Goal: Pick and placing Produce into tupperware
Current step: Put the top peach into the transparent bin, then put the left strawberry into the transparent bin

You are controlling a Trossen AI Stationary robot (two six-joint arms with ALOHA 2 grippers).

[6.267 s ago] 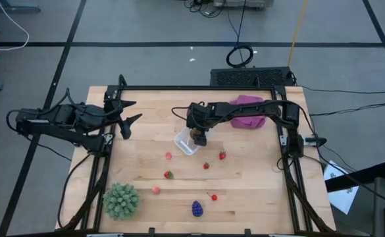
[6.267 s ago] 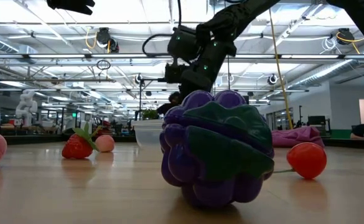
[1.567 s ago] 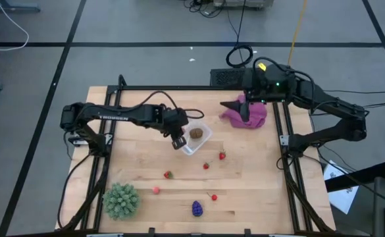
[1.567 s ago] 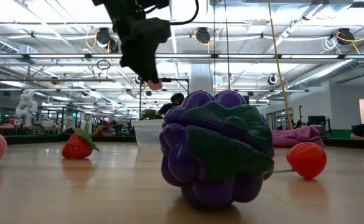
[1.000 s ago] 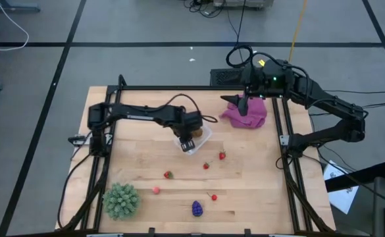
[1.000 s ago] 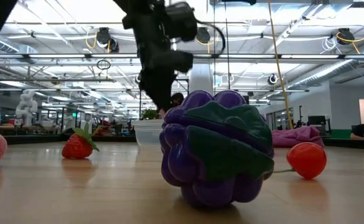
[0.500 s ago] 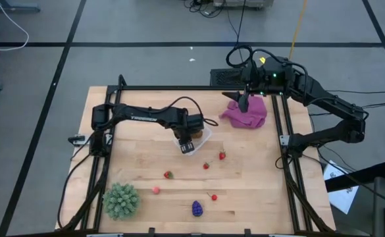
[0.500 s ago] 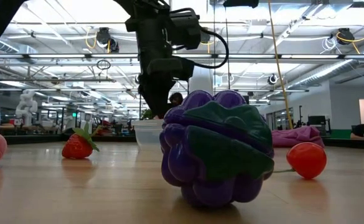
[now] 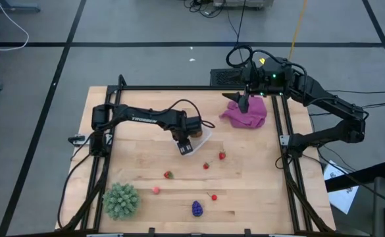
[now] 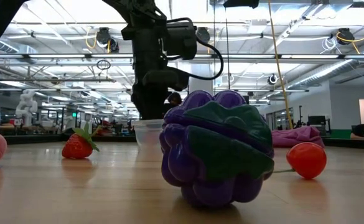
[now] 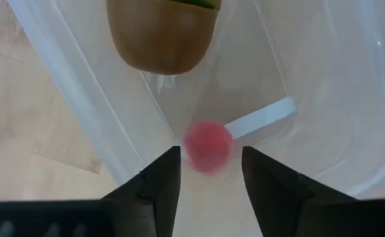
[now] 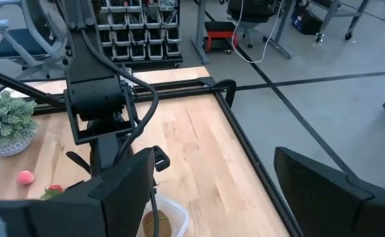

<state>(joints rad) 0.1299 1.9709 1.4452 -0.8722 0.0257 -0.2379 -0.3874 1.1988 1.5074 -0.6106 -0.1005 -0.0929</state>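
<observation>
The left gripper (image 11: 208, 172) is down inside the tupperware (image 11: 340, 112), fingers parted, with a pink berry (image 11: 207, 146) between the tips, apparently loose. A brown oval (image 11: 162, 36) already lies in the tub. The berry looks light, smooth and prone to roll; grip it across its middle. The thin tub likely slides easily. The right gripper (image 9: 243, 105), fingers spread, hovers over the magenta cloth (image 9: 253, 116).
</observation>
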